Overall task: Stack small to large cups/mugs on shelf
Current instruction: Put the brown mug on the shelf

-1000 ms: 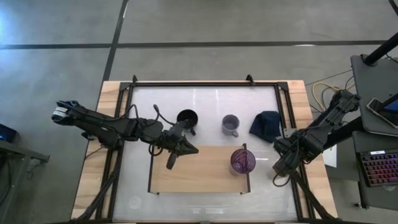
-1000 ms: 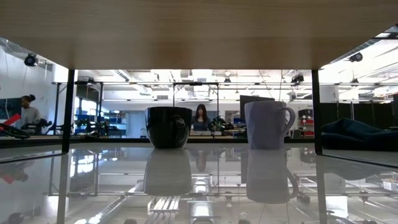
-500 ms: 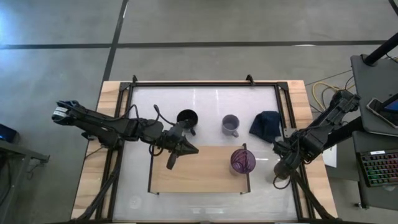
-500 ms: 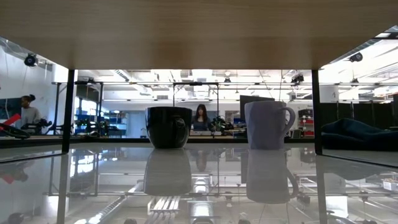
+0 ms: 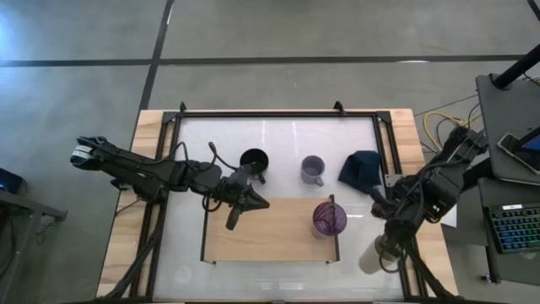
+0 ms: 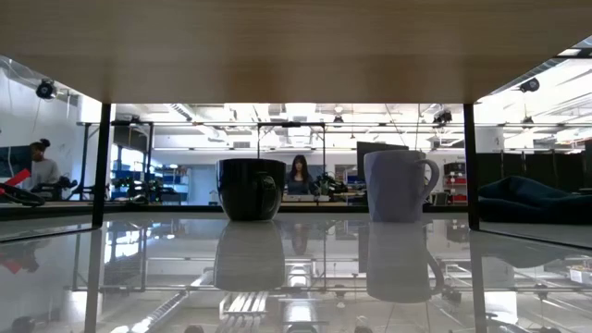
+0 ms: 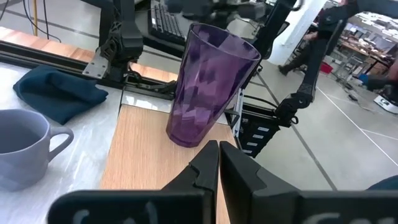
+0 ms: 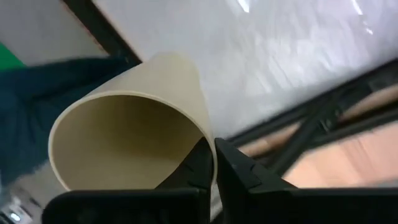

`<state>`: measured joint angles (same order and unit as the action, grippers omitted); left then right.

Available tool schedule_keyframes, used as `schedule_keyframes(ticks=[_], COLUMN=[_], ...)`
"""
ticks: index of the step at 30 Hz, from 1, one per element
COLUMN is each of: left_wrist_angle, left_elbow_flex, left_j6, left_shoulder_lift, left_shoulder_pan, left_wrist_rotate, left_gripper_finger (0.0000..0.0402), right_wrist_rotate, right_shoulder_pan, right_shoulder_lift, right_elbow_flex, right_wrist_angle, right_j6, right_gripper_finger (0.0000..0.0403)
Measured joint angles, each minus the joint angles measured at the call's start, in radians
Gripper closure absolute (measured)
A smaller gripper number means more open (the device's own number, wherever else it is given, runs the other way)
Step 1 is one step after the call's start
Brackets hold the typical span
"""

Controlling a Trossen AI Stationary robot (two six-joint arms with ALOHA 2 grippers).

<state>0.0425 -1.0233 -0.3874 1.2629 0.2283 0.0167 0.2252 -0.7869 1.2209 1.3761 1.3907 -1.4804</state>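
Note:
The translucent purple cup (image 5: 329, 219) stands upright on the light-wood shelf (image 5: 270, 236), near its right end; it also shows in the left wrist view (image 7: 211, 87). The black mug (image 5: 253, 159) and the grey-lavender mug (image 5: 313, 169) stand on the white tabletop behind the shelf, and also show in the low view as the black mug (image 6: 251, 188) and the grey mug (image 6: 400, 185). My left gripper (image 5: 231, 221) is shut and empty over the shelf's left part. My right gripper (image 5: 384, 243) is shut on the pale cream cup (image 5: 372, 256) at the table's right near side. My right gripper holds the cream cup by its wall at the rim (image 8: 202, 134), one finger inside the cup and one outside. The cup is tilted, its open mouth (image 8: 124, 152) toward the wrist camera. Whether it is clear of the table I cannot tell.
A dark blue cloth (image 5: 360, 167) lies at the table's far right, also seen in the left wrist view (image 7: 59, 90). Black frame rails (image 5: 396, 181) run along the table's right side by my right arm. The shelf's middle and left parts are bare.
My right gripper has gone toward the table's near edge and turned, taking the cream cup with it, which now shows pale beyond the gripper at the right near side. My left arm has kept still.

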Motion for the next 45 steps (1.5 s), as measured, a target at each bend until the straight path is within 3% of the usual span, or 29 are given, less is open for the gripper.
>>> schedule_keyframes(ticks=[6, 18, 25, 33, 40, 45], left_wrist_angle=[0.0, 0.0, 0.0, -0.004, -0.008, -0.008], left_elbow_flex=[0.0, 0.0, 0.004, 0.018, 0.018, 0.018], left_j6=[0.0, 0.002, 0.002, -0.013, -0.026, -0.026], left_shoulder_lift=[0.0, 0.0, 0.0, 0.001, 0.001, 0.001], left_shoulder_pan=[-0.005, -0.018, -0.018, -0.018, -0.018, -0.015], left_wrist_rotate=[0.0, -0.004, -0.007, -0.007, -0.008, -0.007], left_gripper_finger=[0.0402, 0.0402, 0.0402, 0.0402, 0.0402, 0.0402], right_wrist_rotate=[0.032, -0.08, -0.249, -0.393, -0.453, -0.578], right_shoulder_pan=[-0.001, 0.0, 0.015, 0.091, 0.176, 0.248], right_shoulder_lift=[0.157, 0.445, 0.54, 0.544, 0.556, 0.573], right_elbow_flex=[0.27, 0.764, 0.976, 0.958, 0.961, 0.961], right_wrist_angle=[0.075, 0.175, 0.179, 0.056, -0.121, -0.118], right_j6=[0.096, 0.25, 0.368, 0.558, 0.782, 0.909], right_gripper_finger=[0.0394, 0.0394, 0.0394, 0.0394, 0.0394, 0.0394])
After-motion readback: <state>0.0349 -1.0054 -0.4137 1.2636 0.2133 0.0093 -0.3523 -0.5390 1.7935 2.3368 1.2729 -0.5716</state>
